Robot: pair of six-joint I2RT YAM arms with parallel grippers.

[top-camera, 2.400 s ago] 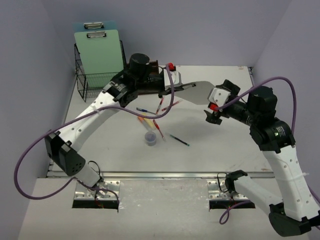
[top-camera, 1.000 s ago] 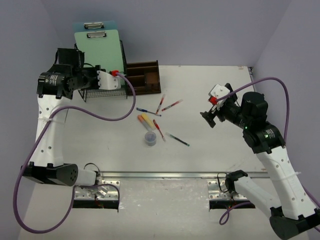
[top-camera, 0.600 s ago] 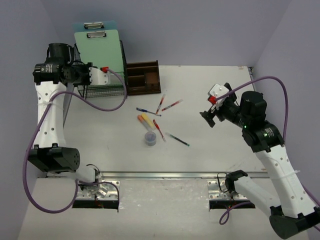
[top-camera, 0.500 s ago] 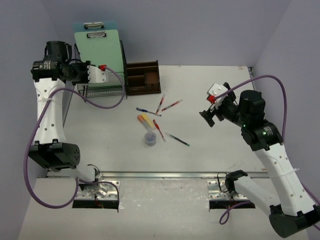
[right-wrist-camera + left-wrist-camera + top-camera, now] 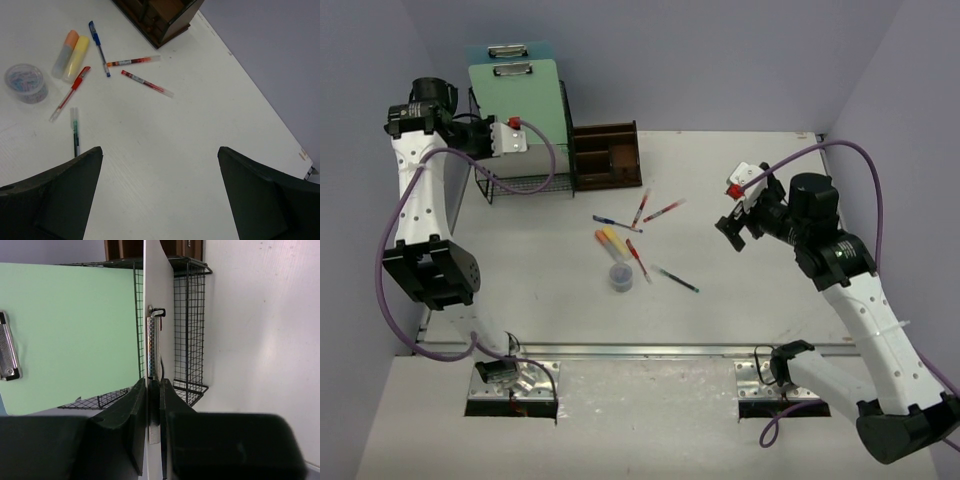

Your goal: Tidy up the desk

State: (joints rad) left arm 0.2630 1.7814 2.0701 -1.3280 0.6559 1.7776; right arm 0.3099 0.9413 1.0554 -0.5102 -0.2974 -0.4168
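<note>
The white desk [image 5: 760,290] holds several scattered pens [image 5: 663,210], two highlighters [image 5: 610,242] and a small tub of clips [image 5: 621,276]. My left gripper [image 5: 520,145] is at the back left, over the black wire rack [image 5: 520,170]. In the left wrist view it [image 5: 153,390] is shut on a white clipboard [image 5: 159,290], held edge-on by its metal clip [image 5: 152,350], beside the green clipboard [image 5: 70,335]. My right gripper [image 5: 732,228] is open and empty, above bare desk right of the pens. Its wrist view [image 5: 160,150] shows wide-apart jaws.
A dark-brown wooden organiser [image 5: 605,155] stands right of the rack, against the back wall. The green clipboard [image 5: 520,100] stands upright in the rack. Lavender walls close in left, back and right. A metal rail [image 5: 640,350] runs along the near edge.
My left arm has swung from the desk's middle to the back left, carrying the white clipboard to the rack. My right gripper has shifted slightly left and stays open.
</note>
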